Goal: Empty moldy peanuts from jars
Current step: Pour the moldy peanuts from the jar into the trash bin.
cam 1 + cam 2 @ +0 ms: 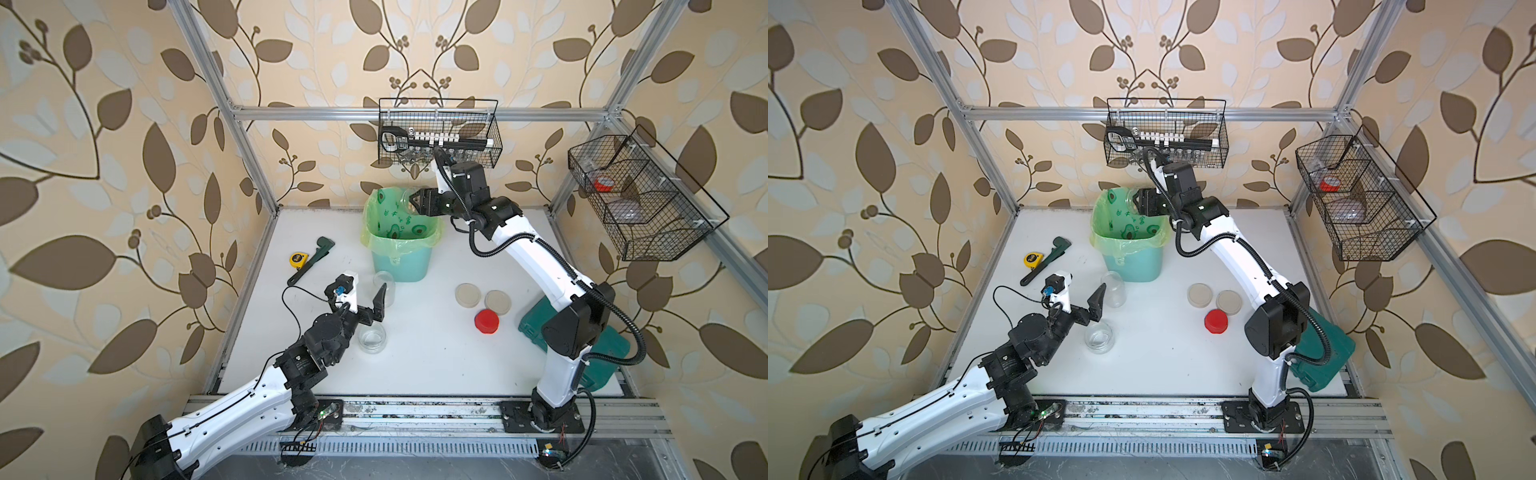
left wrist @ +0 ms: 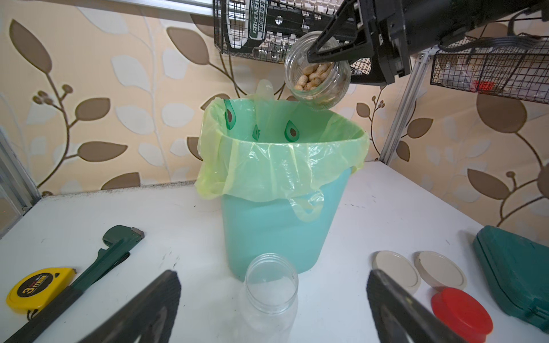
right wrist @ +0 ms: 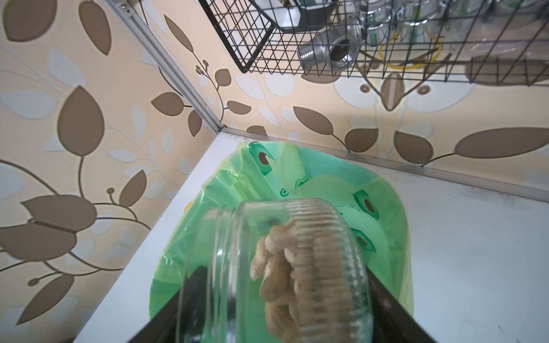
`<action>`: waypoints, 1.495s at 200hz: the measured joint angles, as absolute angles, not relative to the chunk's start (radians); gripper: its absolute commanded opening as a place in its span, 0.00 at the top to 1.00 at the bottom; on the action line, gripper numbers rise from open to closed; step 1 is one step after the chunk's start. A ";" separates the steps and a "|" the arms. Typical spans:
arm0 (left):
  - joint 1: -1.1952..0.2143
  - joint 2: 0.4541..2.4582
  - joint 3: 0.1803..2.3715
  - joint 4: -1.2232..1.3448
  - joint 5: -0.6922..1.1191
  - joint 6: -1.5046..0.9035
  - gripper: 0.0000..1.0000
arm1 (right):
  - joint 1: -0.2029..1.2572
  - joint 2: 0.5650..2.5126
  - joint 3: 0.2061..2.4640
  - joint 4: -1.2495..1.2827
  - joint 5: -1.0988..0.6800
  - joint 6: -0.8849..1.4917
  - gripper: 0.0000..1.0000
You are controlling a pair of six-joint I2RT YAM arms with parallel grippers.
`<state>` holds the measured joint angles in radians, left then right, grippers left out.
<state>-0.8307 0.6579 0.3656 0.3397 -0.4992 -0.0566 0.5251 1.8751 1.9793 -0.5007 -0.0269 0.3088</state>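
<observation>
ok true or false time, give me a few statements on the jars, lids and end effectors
1. The right end effector holds a jar with peanuts, tilted over the bin. True.
2. The red lid is on the tall jar. False: it lies on the table, and that jar is open and empty.
3. The left end effector grips the tall jar. False: it is open and the jar is ungripped.
4. Two beige lids lie side by side near the red lid. True.
</observation>
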 measured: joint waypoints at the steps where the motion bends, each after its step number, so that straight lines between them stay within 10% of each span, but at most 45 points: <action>1: -0.831 0.659 0.366 0.340 -0.499 -0.057 0.01 | 0.527 1.875 1.979 -0.501 -0.023 0.308 1.00; 299: -0.831 0.690 0.366 0.340 -0.496 -0.086 0.01 | 0.681 1.920 1.922 -0.423 0.406 -0.002 1.00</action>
